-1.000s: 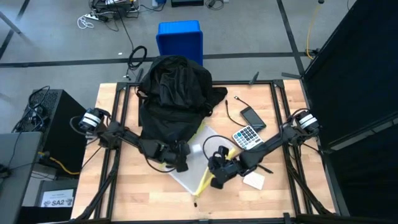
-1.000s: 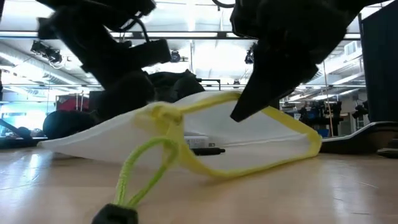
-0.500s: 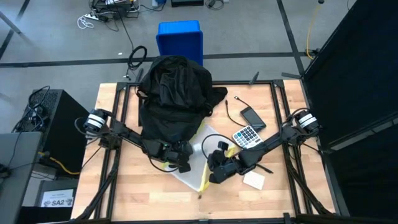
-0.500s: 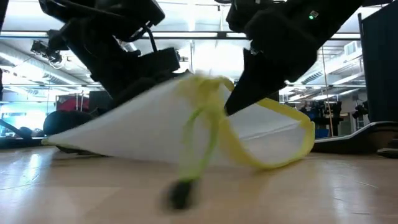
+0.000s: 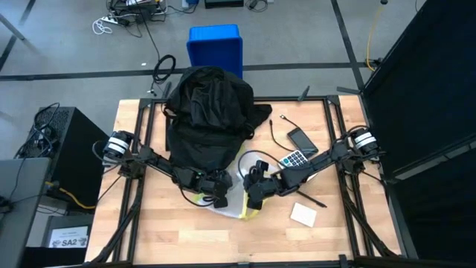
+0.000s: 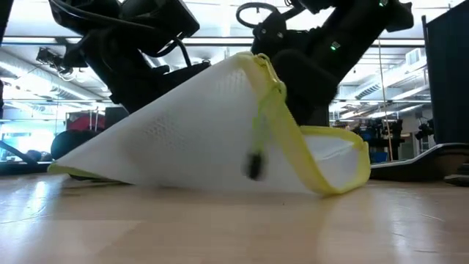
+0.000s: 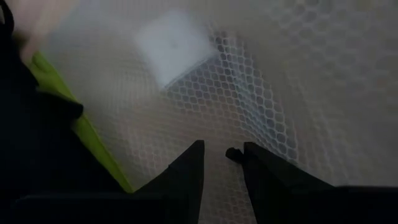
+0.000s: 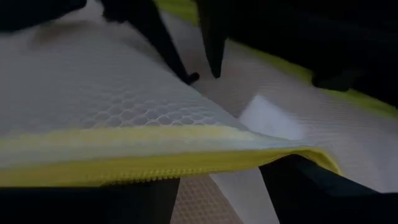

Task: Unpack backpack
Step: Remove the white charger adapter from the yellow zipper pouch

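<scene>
Backpack (image 5: 208, 112) black, slumped, crumpled; left fingers (image 7: 186, 171) part open over white mesh pouch (image 6: 198, 132); right fingers' state unclear

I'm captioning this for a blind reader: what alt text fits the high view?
Seen from above, two dark arms meet over a white mesh pouch with yellow-green trim on a wooden table, the left claw and right claw both at it. A black backpack lies behind; a calculator and phone lie right.
</scene>
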Action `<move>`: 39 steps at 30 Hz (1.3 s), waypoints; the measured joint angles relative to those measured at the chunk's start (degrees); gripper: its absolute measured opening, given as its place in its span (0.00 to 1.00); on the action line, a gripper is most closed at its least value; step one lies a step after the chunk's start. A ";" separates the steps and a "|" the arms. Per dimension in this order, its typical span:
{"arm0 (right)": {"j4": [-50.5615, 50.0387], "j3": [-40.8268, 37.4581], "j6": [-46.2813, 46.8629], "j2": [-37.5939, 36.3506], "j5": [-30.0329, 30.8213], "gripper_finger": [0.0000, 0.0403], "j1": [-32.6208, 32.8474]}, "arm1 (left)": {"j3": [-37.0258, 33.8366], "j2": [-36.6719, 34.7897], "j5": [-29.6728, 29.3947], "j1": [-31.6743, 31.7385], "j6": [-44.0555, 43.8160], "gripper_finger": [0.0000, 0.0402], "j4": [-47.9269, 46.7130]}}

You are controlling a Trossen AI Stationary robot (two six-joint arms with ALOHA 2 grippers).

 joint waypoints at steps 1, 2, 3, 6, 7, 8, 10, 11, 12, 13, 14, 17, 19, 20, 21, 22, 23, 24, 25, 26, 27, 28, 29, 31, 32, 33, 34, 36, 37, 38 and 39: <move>0.04 0.00 -0.84 0.00 0.42 0.48 -0.25 | 0.01 0.00 0.04 0.12 0.67 0.22 0.19; 0.27 0.00 -1.48 0.00 0.76 0.49 -0.61 | 0.01 0.17 0.09 0.27 0.97 0.22 0.66; 0.63 -0.01 -1.71 0.00 0.89 0.49 -1.03 | 0.02 0.34 0.36 0.36 1.06 0.22 1.14; 2.08 -0.02 -1.76 0.00 1.16 0.52 -1.93 | 0.02 0.60 1.42 0.91 1.25 0.22 1.31; 2.26 -0.02 -1.87 0.00 1.18 0.52 -2.09 | 0.02 0.66 1.84 1.07 1.27 0.22 1.26; 2.49 -0.02 -2.29 0.00 1.26 0.53 -2.15 | 0.02 0.68 2.12 1.13 1.27 0.22 1.18; 3.41 -0.02 -3.30 0.00 1.31 0.56 -2.17 | 0.02 0.68 2.34 1.21 1.49 0.22 1.09; 3.93 -0.02 -3.84 -0.11 1.31 0.57 -2.17 | 0.02 0.70 2.42 1.21 2.14 0.22 1.17; 4.34 0.01 -4.32 -0.31 1.33 0.58 -2.08 | 0.02 0.68 2.51 1.21 2.75 0.22 1.27; 4.29 0.27 -4.60 -0.45 1.35 0.59 -1.81 | 0.02 0.68 2.69 1.21 3.51 0.22 1.39; 4.29 0.70 -4.65 -0.50 1.47 0.60 -1.47 | 0.02 0.68 2.90 1.21 4.12 0.22 1.47; 2.57 1.74 -4.01 -0.55 1.55 0.63 0.08 | 0.02 0.68 3.15 1.41 5.31 0.22 1.44; 0.71 1.91 -1.88 -0.55 1.52 0.64 1.39 | 0.02 0.68 3.58 1.64 5.54 0.22 1.45; -0.39 1.92 -0.51 -0.55 1.51 0.64 2.19 | 0.02 0.68 4.02 1.83 5.55 0.22 1.45; -1.43 1.95 0.89 -0.55 1.50 0.65 2.98 | 0.02 0.68 4.54 2.06 5.55 0.22 1.43; -2.48 1.95 2.22 -0.55 1.48 0.65 3.82 | 0.02 0.68 5.01 2.25 5.55 0.22 1.43; -3.61 1.95 3.44 -0.55 1.45 0.65 4.70 | 0.03 0.68 5.27 2.44 5.55 0.22 1.47; -4.73 1.95 4.85 -0.55 1.21 0.64 5.52 | 0.04 0.68 5.41 2.56 5.55 0.22 1.50; -5.97 1.95 6.62 -0.55 0.87 0.64 6.35 | 0.04 0.68 5.52 2.62 5.55 0.22 1.48; -7.40 1.95 8.46 -0.55 0.50 0.63 7.12 | 0.04 0.68 5.58 2.66 5.55 0.22 1.48; -8.60 1.95 10.39 -0.55 0.02 0.63 7.89 | 0.04 0.68 5.64 2.69 5.55 0.22 1.48; -9.69 1.96 12.37 -0.55 -0.56 0.62 8.61 | 0.04 0.68 5.63 2.69 5.55 0.22 1.48; -10.78 1.97 14.31 -0.55 -0.97 0.62 9.34 | 0.04 0.68 5.62 2.69 5.55 0.22 1.48; -12.11 1.97 17.96 -0.54 -2.11 0.60 10.50 | 0.04 0.68 5.64 2.69 5.55 0.22 1.50; -12.30 1.97 19.93 -0.40 -2.42 0.60 10.94 | 0.04 0.68 5.64 2.69 5.54 0.22 1.50; -12.21 1.97 21.87 -0.25 -2.56 0.59 11.26 | 0.04 0.68 5.64 2.69 5.53 0.22 1.54; -12.25 1.97 23.67 -0.08 -2.49 0.59 11.46 | 0.04 0.68 5.66 2.69 5.53 0.22 1.65; -11.20 1.86 27.40 0.67 -1.48 0.57 11.40 | 0.04 0.68 5.66 2.69 5.54 0.22 2.10; -10.67 1.52 28.98 0.90 -0.73 0.57 11.33 | 0.04 0.68 5.77 2.69 5.53 0.22 2.34; -10.94 1.00 30.68 1.06 0.35 0.56 11.22 | 0.02 0.68 6.03 2.69 5.43 0.22 2.44; -10.77 0.77 32.52 1.61 1.56 0.55 10.88 | 0.02 0.68 6.19 2.72 5.35 0.22 2.42</move>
